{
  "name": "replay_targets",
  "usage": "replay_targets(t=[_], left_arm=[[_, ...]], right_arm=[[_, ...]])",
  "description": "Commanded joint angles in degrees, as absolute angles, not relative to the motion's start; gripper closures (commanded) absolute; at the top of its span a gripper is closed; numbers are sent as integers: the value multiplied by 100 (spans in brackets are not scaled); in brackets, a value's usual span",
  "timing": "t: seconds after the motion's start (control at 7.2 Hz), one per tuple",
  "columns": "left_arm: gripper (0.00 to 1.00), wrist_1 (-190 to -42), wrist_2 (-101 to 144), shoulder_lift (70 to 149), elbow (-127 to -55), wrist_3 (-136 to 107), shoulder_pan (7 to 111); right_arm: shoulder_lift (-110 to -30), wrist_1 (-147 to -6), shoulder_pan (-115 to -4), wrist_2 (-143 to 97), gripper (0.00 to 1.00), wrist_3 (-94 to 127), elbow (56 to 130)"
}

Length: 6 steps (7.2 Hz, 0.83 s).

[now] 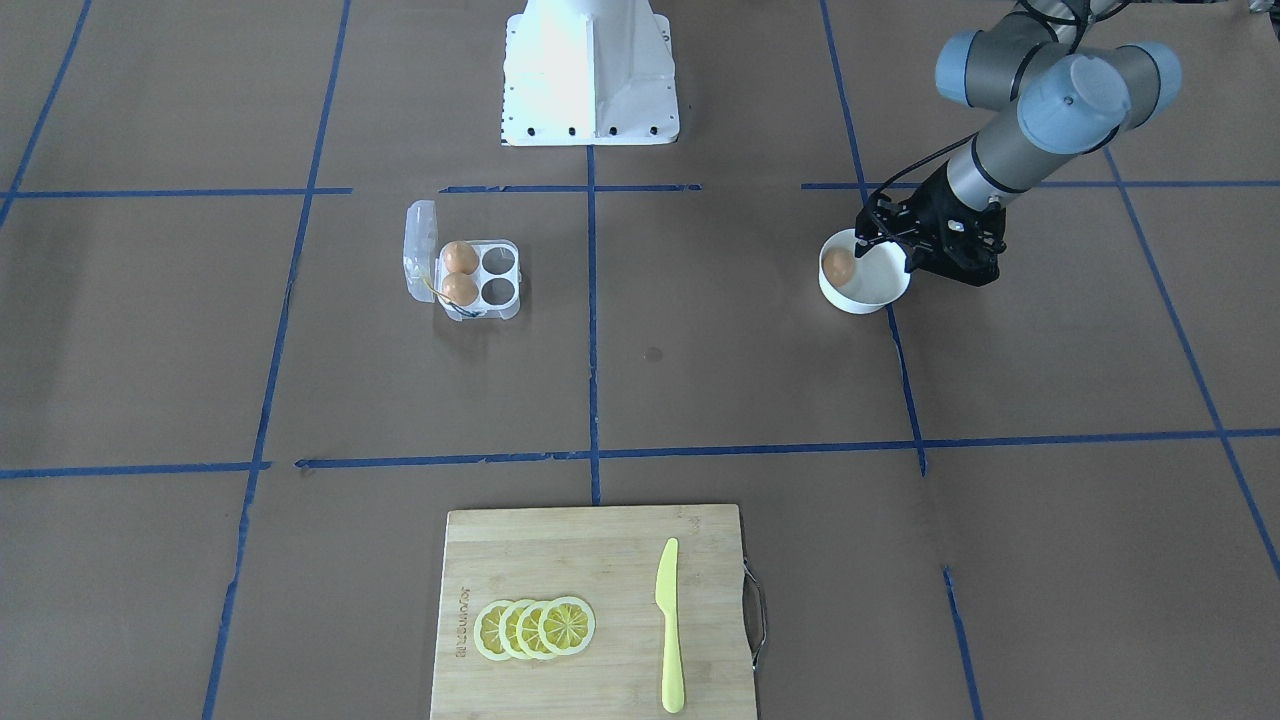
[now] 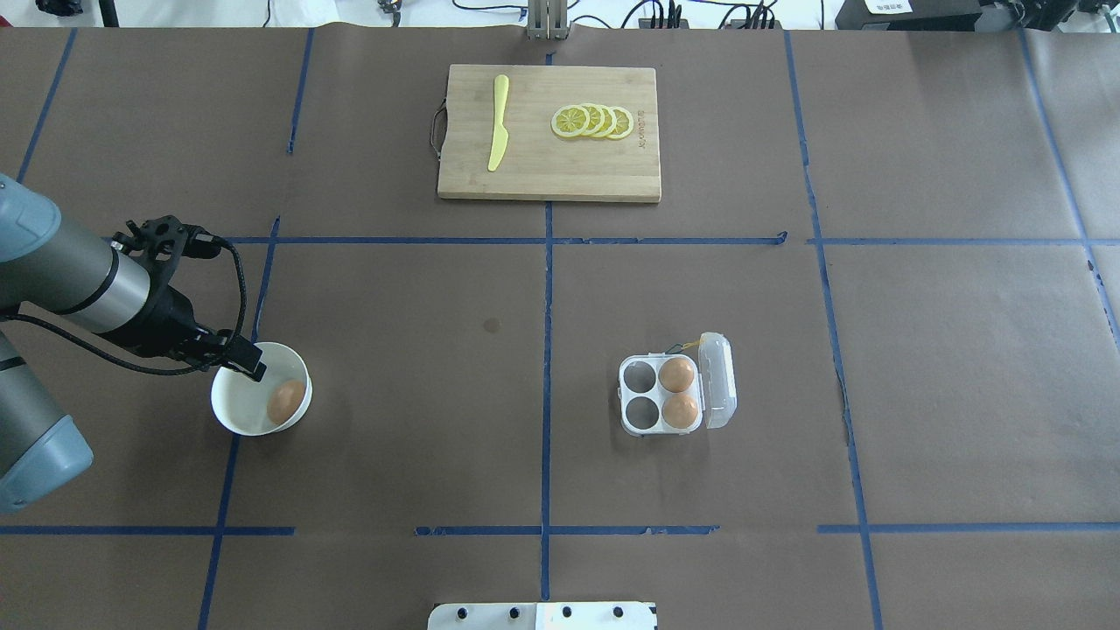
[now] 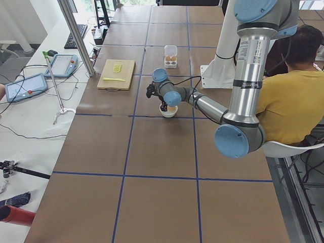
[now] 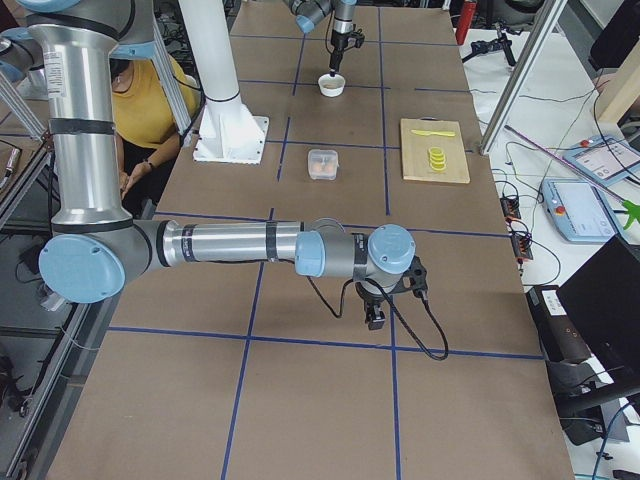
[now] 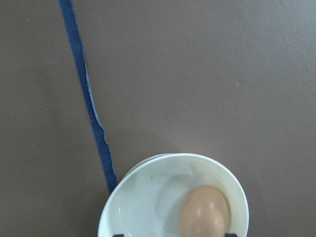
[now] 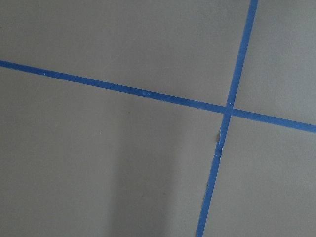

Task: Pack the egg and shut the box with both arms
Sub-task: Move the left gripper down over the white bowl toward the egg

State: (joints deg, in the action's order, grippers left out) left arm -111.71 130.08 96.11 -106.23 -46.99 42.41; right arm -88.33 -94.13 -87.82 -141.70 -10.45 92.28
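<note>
Inspection of left claw (image 2: 249, 361): this black two-finger claw, on a silver-grey arm (image 2: 61, 280) with pale blue joint caps, hangs over the upper left rim of a round white bowl (image 2: 229, 413) at the lower left of the overhead view. Its own camera shows two dark fingertips (image 5: 229, 235) at the bottom edge of the frame, spread almost as wide as the bowl, so the jaws stand wide apart. They grip nothing. Whether a finger touches the rim I cannot tell from any view.

Small smooth orange-brown egg (image 2: 286, 402): lying loose in the bowl, against its right-hand wall in the overhead view. In the wrist view it sits between the two fingertips, nearer the right-hand one.

Small clear plastic four-cell egg carton (image 2: 623, 395): right of centre in the overhead view, well apart from the bowl. Its hinged clear lid (image 2: 719, 381) is swung open on the right side. Two more orange-brown eggs (image 2: 676, 374) fill the cells next to the lid; the two cells farther from it hold nothing.

Right claw (image 4: 375, 318): seen only from the table's right end, low in the middle of that frame, pointing down over the brown table covering (image 6: 123, 163). Open or shut, I cannot tell. Its camera shows only that covering and crossing blue tape lines (image 6: 228, 109).

Bamboo cutting board (image 2: 542, 171): top centre of the overhead view, carrying a yellow-green plastic knife (image 2: 499, 131) and a row of overlapping lemon slices (image 2: 593, 121).
</note>
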Motion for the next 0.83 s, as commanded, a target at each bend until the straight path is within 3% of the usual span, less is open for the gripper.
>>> replay_targets(t=[0.0,0.69], left_arm=[[28,-11171,13017,9694,-10495,-4693,4079],[30,-11171,13008,9914,-10204,-4685,3990]], right_arm=[[-8833,-9413,-8754,-14159,0,-1055,9202],[-8824,-9413,-8719,-14142,0,-1055,9176]])
